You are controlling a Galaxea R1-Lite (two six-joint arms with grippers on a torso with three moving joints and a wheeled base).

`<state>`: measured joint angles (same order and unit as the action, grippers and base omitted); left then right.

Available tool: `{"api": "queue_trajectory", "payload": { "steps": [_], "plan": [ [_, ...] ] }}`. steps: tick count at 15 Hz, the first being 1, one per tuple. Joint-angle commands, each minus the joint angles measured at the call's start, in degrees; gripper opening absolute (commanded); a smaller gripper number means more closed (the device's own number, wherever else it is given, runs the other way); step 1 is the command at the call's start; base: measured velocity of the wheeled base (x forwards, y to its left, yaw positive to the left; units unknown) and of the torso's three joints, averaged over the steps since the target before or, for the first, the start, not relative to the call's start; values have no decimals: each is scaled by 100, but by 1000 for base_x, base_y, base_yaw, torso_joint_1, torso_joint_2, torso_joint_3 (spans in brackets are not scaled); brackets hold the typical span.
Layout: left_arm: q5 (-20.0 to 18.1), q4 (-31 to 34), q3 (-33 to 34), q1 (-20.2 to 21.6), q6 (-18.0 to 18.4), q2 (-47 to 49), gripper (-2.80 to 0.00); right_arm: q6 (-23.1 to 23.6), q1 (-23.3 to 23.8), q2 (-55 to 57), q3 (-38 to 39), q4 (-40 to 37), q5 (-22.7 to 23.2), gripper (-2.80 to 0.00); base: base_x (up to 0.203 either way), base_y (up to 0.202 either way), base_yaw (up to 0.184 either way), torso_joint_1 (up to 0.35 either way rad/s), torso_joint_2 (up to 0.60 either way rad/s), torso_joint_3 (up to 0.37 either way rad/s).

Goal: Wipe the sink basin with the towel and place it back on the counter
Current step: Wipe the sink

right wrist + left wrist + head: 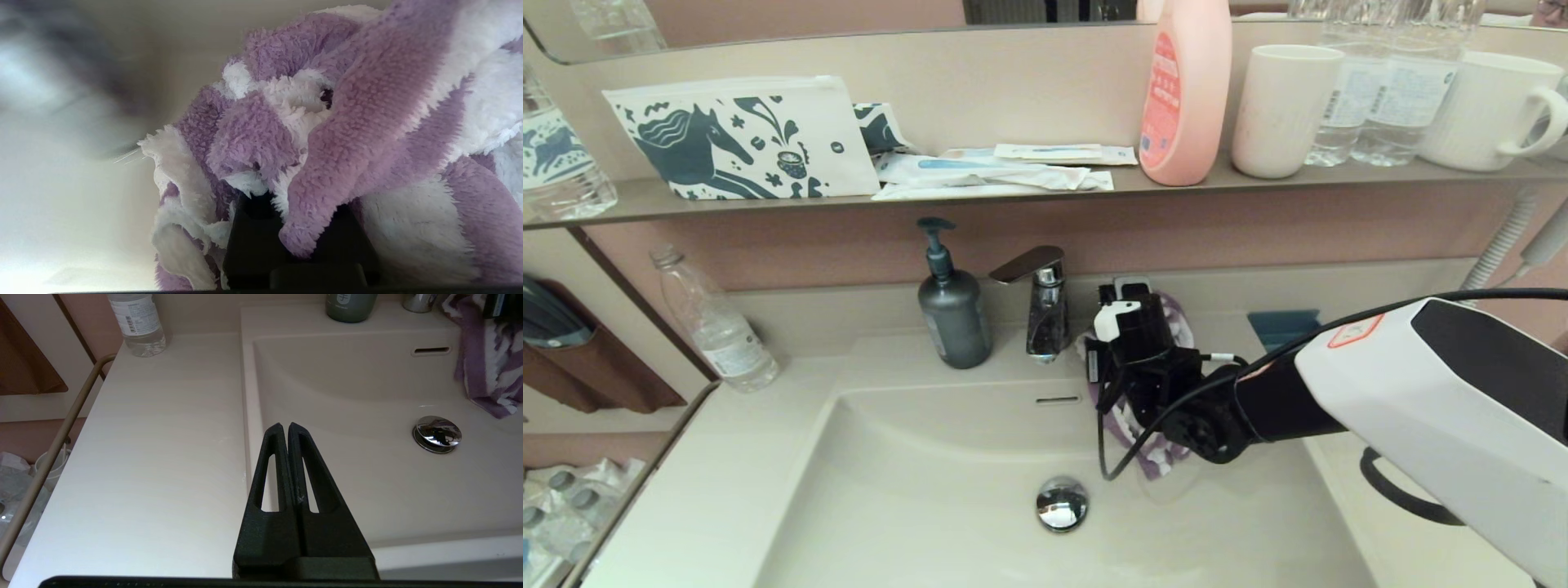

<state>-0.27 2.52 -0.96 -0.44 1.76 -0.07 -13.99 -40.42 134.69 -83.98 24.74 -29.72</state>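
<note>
The purple and white striped towel [1153,457] hangs from my right gripper [1134,314] over the back right of the sink basin [915,490], just right of the tap. In the right wrist view the towel [367,102] bunches over the right gripper [286,228], which is shut on it; its fingertips are buried in the cloth. The chrome drain plug [1062,502] and overflow slot [1058,400] lie bare. My left gripper [284,426] is shut and empty above the basin's front left rim, beside the counter [155,437]. The towel [486,371] also shows in the left wrist view.
A chrome tap [1041,302] and a grey soap dispenser [953,306] stand behind the basin. A clear water bottle [715,322] stands at the counter's back left. The shelf above holds a horse-print pouch [743,139], a pink bottle [1184,90] and cups [1282,110].
</note>
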Motion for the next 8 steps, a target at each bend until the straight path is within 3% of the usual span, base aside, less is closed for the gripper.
{"api": "queue_trajectory", "payload": {
  "steps": [1, 3, 8],
  "plan": [
    [0, 3, 0, 0, 0, 7, -280, -7, -284, 144, -77, -45, -6, -280, 0, 0, 0, 0, 0, 0],
    [0, 3, 0, 0, 0, 7, -280, -6, -266, 188, -169, -117, -53, -280, 0, 0, 0, 0, 0, 0],
    [0, 3, 0, 0, 9, 7, -280, -7, 287, 42, -54, -103, -95, -280, 0, 0, 0, 0, 0, 0]
  ]
}}
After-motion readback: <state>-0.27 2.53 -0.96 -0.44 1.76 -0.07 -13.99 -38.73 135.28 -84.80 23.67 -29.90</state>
